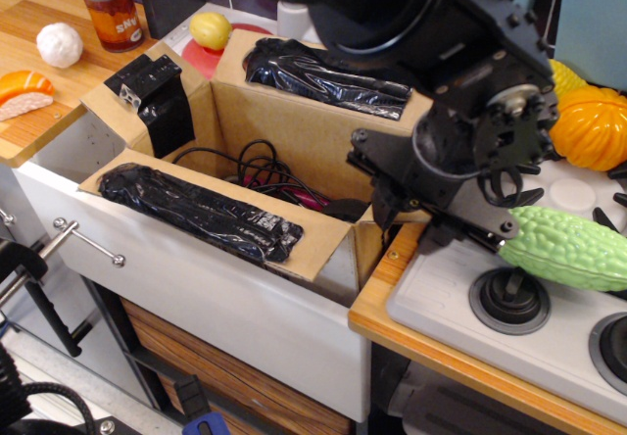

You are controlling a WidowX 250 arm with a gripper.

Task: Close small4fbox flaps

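Gripper (384, 192) at centre-right, over right short flap (409, 221) of small4fbox (294, 146), placed to fold it inward; jaws' opening cannot be told.

The big black robot arm reaches down from the top. Its gripper (384, 188) points left. Its fingers are hard to see.

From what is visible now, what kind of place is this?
Probably a toy kitchen: a stove burner, a wooden counter, and plastic food such as the lemon and pumpkin.
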